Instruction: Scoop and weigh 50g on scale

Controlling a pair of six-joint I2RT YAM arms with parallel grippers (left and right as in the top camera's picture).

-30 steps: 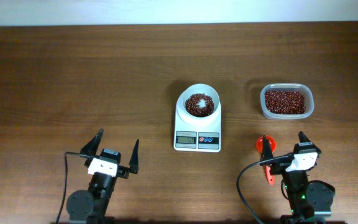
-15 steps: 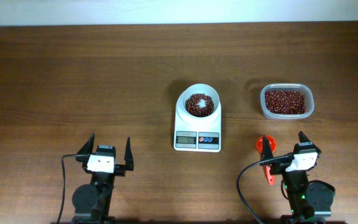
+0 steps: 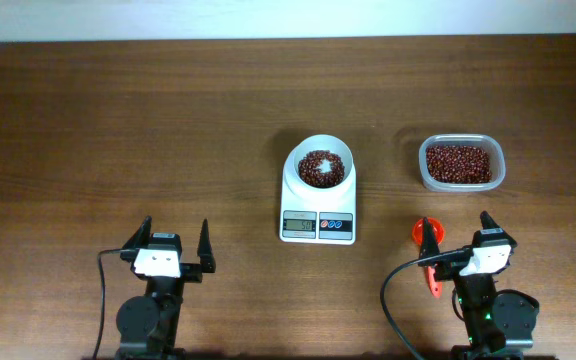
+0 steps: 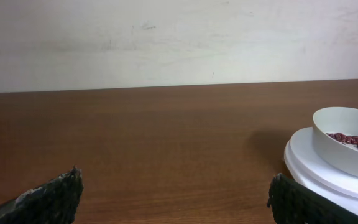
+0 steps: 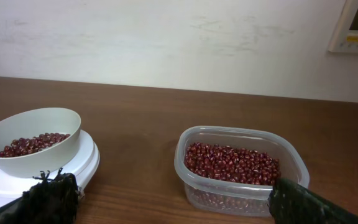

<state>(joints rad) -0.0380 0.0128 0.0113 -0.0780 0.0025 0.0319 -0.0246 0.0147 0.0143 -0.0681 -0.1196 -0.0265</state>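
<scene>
The white scale [image 3: 318, 205] stands mid-table, and its round bowl [image 3: 320, 165] holds some red beans. It shows at the right edge in the left wrist view [image 4: 319, 165] and at the left in the right wrist view [image 5: 33, 140]. An orange scoop [image 3: 429, 252] lies on the table under the left finger of my right gripper [image 3: 456, 230]. That gripper is open and holds nothing [image 5: 171, 182]. My left gripper [image 3: 176, 238] is open and empty near the front left, well clear of the scale [image 4: 176, 180].
A clear plastic tub [image 3: 460, 163] of red beans sits right of the scale, straight ahead of the right gripper [image 5: 238, 165]. Both arm bases stand at the table's front edge. A pale wall lies beyond the far edge.
My left gripper has turned to point straight ahead and shifted slightly left. The right gripper, scoop, scale and tub have not moved.
</scene>
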